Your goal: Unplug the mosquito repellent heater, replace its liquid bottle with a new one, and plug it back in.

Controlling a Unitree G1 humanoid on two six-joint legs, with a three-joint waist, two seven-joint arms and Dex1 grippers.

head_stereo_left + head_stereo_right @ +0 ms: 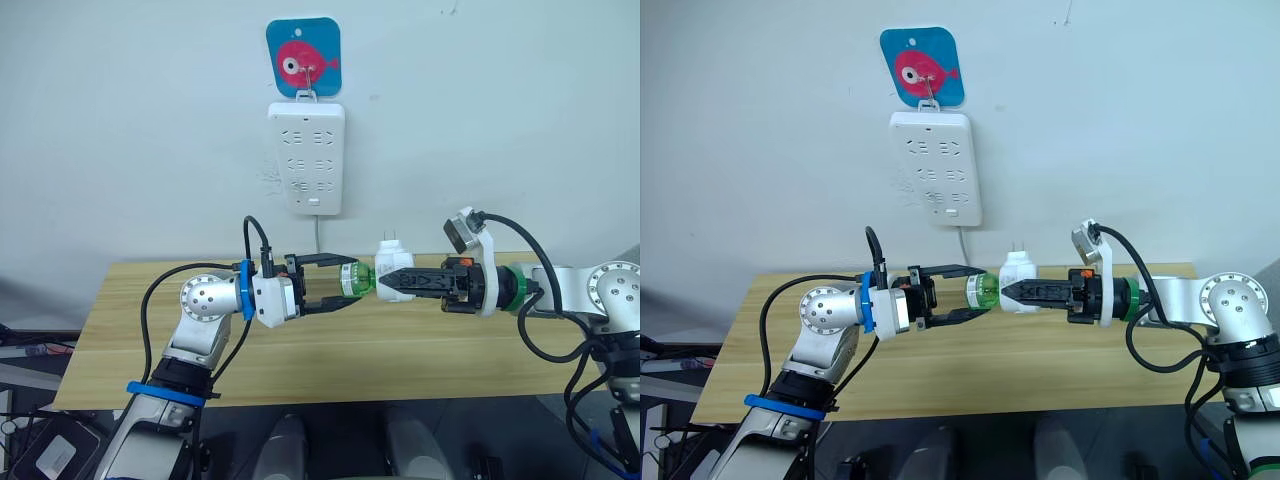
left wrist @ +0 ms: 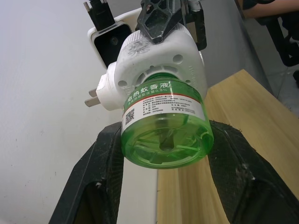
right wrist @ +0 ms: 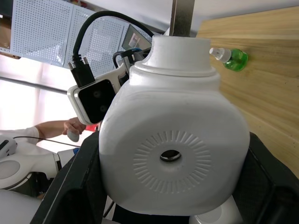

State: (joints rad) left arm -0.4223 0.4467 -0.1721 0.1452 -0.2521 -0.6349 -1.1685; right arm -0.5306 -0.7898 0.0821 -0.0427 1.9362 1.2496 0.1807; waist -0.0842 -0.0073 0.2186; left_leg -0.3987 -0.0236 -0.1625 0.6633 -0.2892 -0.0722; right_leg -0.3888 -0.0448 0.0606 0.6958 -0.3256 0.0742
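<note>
The white mosquito repellent heater (image 1: 393, 256) hangs in the air above the table, prongs up, with my right gripper (image 1: 392, 284) shut on its body. The green liquid bottle (image 2: 163, 126) is still seated in the heater's socket and sticks out toward my left arm. My left gripper (image 1: 348, 281) has one finger on each side of that bottle, pressed against its base. The new one (image 3: 230, 58), green with a white cap, stands upright on the table beyond the heater.
A white wall power strip (image 1: 306, 158) hangs under a blue fish hook (image 1: 303, 58), its cord dropping behind the wooden table (image 1: 300, 350). A person's hand (image 3: 72, 128) shows in the background of the right wrist view.
</note>
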